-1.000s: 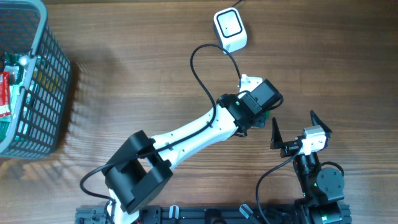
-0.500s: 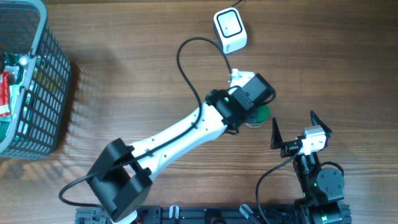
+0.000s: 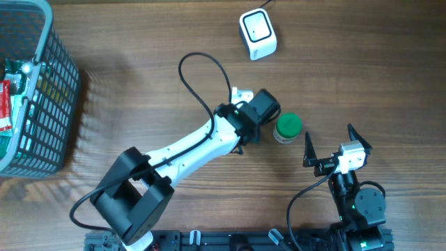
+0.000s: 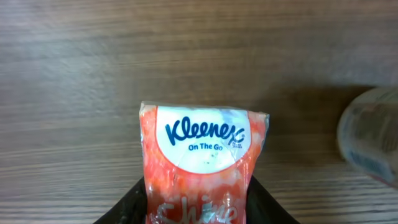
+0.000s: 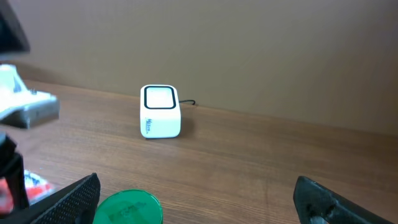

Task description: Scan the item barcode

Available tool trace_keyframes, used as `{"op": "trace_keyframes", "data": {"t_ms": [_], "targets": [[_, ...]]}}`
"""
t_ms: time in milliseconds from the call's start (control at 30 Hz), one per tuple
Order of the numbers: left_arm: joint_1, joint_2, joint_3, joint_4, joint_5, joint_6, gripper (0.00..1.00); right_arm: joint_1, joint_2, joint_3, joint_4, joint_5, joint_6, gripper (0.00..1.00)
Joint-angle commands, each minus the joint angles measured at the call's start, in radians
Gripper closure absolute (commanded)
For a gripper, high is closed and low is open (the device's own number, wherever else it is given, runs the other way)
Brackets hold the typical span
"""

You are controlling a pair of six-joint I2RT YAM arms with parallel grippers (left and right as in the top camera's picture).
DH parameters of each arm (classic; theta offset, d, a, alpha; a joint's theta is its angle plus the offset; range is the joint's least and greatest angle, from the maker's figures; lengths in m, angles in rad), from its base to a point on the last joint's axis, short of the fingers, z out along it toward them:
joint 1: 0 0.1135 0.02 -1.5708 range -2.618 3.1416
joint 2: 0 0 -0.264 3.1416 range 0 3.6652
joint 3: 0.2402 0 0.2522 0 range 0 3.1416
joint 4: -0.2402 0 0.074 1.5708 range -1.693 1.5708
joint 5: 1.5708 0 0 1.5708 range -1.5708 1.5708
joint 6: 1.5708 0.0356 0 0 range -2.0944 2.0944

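Wooden table (image 3: 139, 84), plain, viewed from above. At its left edge stands a wire basket (image 3: 49, 104) with goods inside. Near the middle, the left gripper (image 4: 196, 211) is clamped on a tissue pack (image 4: 202, 155), its fingers pressed to both sides of the pack's lower half. The pack's long axis runs straight out from the wrist, and its branded oval faces the camera. No barcode shows. The scanner (image 3: 258, 33) sits by the far edge, well apart from the pack. A green-lidded jar (image 3: 288, 127) stands just right of the left gripper. The right gripper (image 3: 329, 139), near the front right corner, stands wide apart and empty. Judgement: the grip appears made; carrying the pack over, presenting the code and scanning remain.
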Motion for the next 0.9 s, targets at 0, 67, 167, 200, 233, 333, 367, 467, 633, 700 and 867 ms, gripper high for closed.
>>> {"op": "trace_keyframes", "data": {"t_ms": [0,67,167,200,233,333,367,467,633,700,867], "targets": [[-0.002,-0.002,-0.059,0.073,0.021,0.001,0.65,-0.004,0.002,-0.001,0.003,0.002,-0.005,0.00],[-0.005,0.002,-0.063,0.080,0.025,0.001,0.65,-0.004,0.001,-0.001,0.003,0.002,-0.005,0.00],[-0.005,0.003,-0.074,0.097,0.028,0.001,0.65,-0.004,0.001,-0.001,0.003,0.002,-0.005,0.01],[-0.005,0.003,-0.085,0.115,0.029,0.000,0.66,-0.004,0.001,-0.001,0.003,0.002,-0.005,0.00],[-0.005,0.003,-0.094,0.130,0.030,0.000,0.66,-0.004,0.001,-0.001,0.003,0.002,-0.005,0.00],[-0.005,0.003,-0.139,0.203,0.044,-0.033,0.61,-0.004,0.001,-0.001,0.003,0.002,-0.005,0.00],[-0.005,0.003,-0.147,0.215,0.044,-0.047,0.59,-0.004,0.001,-0.001,0.003,0.002,-0.005,0.00],[-0.005,0.003,-0.154,0.238,0.047,-0.056,0.52,-0.004,0.001,-0.001,0.003,0.002,-0.005,0.00],[0.039,-0.024,-0.137,0.254,0.106,-0.014,0.33,-0.004,0.002,-0.001,0.003,0.002,-0.005,0.00],[0.090,-0.059,-0.127,0.256,0.226,0.012,0.30,-0.004,0.001,-0.001,0.003,0.002,-0.005,0.00],[0.221,-0.096,-0.126,0.141,0.321,0.090,0.31,-0.004,0.001,-0.001,0.003,0.002,-0.005,0.00]]}}
